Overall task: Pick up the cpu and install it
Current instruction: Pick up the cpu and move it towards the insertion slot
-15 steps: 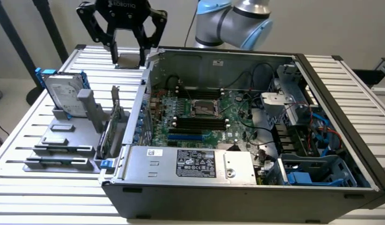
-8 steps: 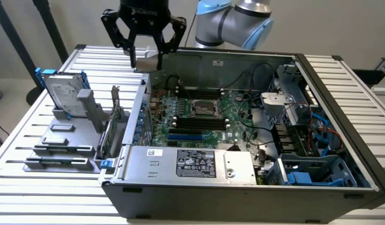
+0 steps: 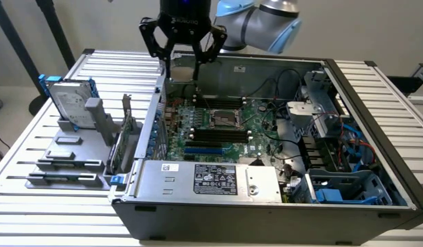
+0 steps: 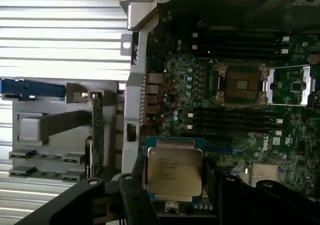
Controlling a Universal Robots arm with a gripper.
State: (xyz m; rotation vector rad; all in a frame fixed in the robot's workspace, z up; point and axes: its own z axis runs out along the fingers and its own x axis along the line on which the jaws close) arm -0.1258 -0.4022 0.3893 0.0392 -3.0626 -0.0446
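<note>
The cpu [image 4: 175, 171], a small square chip with a silver-grey printed top on a green edge, sits between the two black fingers of my gripper [image 4: 174, 179], which is shut on it. It hangs above the green motherboard [image 4: 175, 100], well short of the open cpu socket [image 4: 241, 84]. In the exterior view my gripper [image 3: 182, 64] hovers over the back-left corner of the open computer case [image 3: 266, 216], up and to that view's left of the socket [image 3: 222, 119]. The chip itself is hard to make out there.
A grey holder [image 3: 67, 159] outside the case, on the exterior view's left, carries a hard drive with blue rails [image 3: 66, 100], memory sticks [image 3: 64, 177] and an upright card [image 3: 125, 131]. Inside the case are black memory slots [image 3: 215, 135], a power supply [image 3: 211, 177], cables and drive cages [image 3: 335, 134].
</note>
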